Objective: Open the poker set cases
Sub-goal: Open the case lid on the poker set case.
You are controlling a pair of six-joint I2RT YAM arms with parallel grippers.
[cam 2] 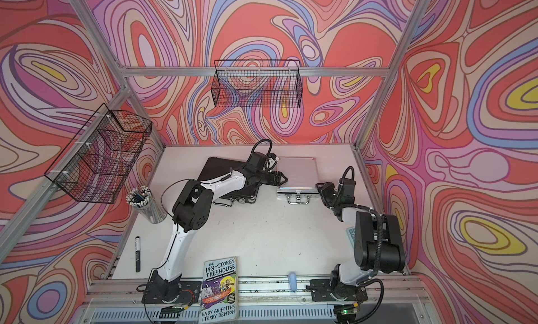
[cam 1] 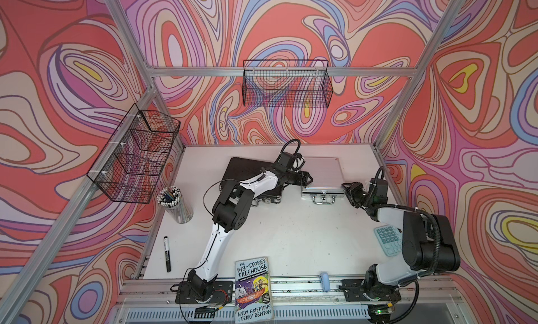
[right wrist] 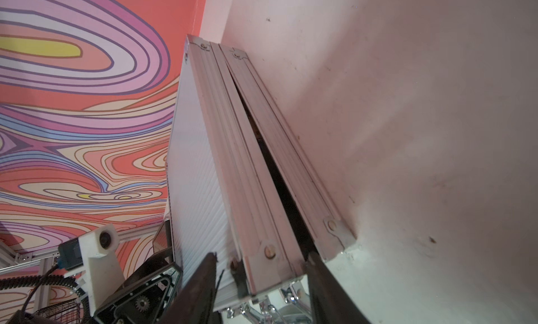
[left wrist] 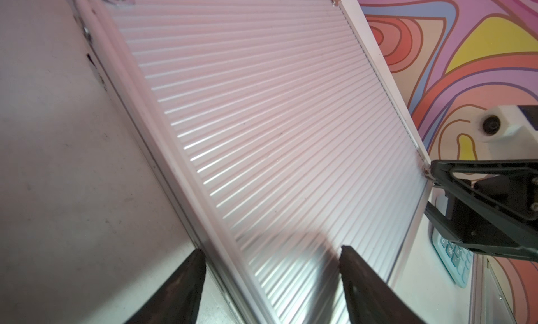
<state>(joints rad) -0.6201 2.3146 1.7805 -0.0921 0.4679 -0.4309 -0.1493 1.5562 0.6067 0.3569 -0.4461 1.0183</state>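
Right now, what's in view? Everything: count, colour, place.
silver case: 1, ribbed silver, far table, right of black case; lid slightly ajar
black case: 1, black, far table, partly under left arm; looks shut
book: 1, multicoloured cover, front rail
marker: 1, black, near left table
pencil cup: 1, silvery, left table
calculator: 1, teal, right edge, partly behind right arm
wire baskets: 2, black, left wall and back wall
small object: 1, pale blue, front rail
table: 1, white
left gripper: open, astride silver case's left edge
right gripper: part open, astride silver case's front right corner
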